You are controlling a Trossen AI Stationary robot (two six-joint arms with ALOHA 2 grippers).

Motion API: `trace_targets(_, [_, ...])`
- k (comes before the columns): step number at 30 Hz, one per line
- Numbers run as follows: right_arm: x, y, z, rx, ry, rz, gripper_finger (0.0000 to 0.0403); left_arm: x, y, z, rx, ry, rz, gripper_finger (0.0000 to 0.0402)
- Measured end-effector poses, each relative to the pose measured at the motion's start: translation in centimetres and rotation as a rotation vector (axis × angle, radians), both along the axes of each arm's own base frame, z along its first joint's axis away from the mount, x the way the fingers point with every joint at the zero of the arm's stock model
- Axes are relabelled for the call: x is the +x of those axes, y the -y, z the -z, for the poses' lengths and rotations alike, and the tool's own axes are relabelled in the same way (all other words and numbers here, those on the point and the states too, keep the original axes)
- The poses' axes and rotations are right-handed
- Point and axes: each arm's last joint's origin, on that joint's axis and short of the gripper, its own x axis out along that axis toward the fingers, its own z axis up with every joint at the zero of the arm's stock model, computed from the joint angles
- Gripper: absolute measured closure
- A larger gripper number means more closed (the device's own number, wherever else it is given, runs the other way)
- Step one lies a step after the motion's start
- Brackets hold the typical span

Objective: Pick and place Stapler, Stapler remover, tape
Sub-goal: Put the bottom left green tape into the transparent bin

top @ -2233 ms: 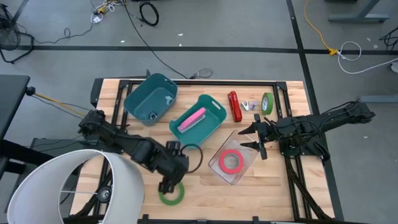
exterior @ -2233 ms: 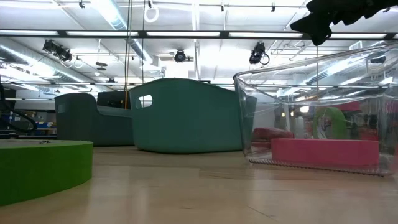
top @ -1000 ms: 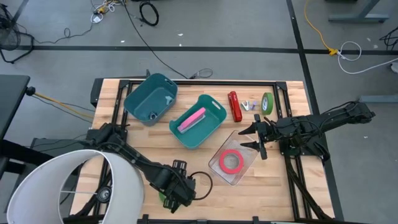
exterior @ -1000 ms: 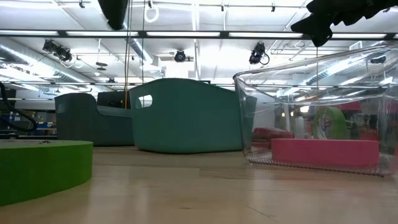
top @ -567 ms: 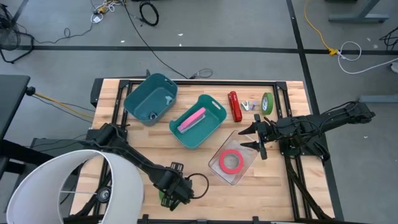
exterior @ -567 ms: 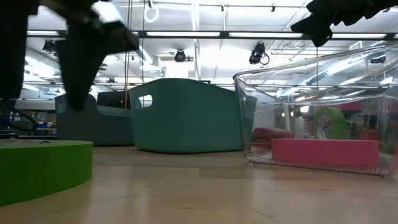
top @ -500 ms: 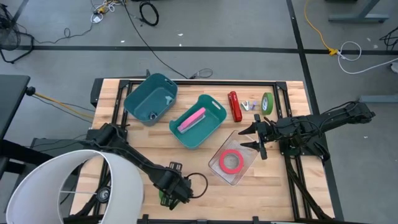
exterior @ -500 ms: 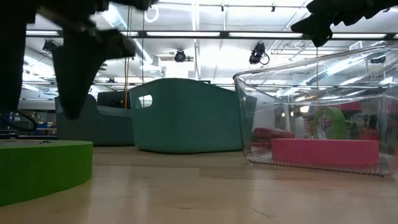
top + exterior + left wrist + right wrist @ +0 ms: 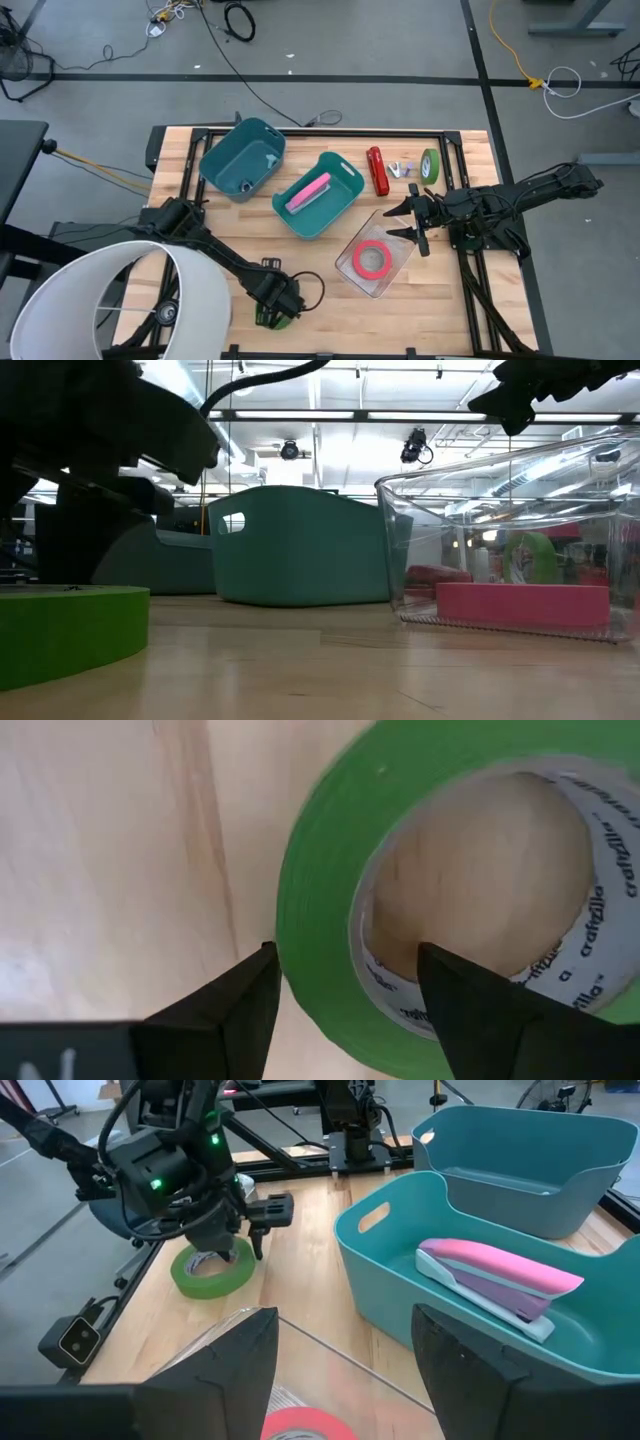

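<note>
my left hand (image 9: pixel 345 990) hangs spread over the green tape (image 9: pixel 330 890), one finger inside the ring, one outside its wall, ready to pinch and lift. my right hand (image 9: pixel 418 222), spread, waits beside the clear bin (image 9: pixel 392 275). the teal bin (image 9: pixel 480 1330) with the pink stapler (image 9: pixel 495 1275) lies beyond the tape, nothing between.

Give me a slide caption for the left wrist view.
Left gripper straddling the wall of the green tape roll lying flat on the wooden table, fingers open.
</note>
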Motion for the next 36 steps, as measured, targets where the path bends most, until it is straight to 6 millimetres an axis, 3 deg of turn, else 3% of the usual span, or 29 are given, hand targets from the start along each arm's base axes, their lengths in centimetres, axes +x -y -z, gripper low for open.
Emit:
trace_targets(13, [0.0, 0.0, 0.0, 0.001, 0.0, 0.001, 0.0172, 0.3, -0.5, 0.0, -0.003, 0.004, -0.036, 0.0172])
trace_targets(27, [0.0, 0.0, 0.0, 0.001, 0.0, 0.001, 0.0172, 0.7, -1.2, 0.0, -0.001, 0.004, -0.049, 0.0282])
trace_targets(36, [0.0, 0.0, 0.0, 0.001, 0.0, 0.001, 0.0172, 1.1, -1.8, 0.0, -0.008, 0.005, -0.067, 0.0294])
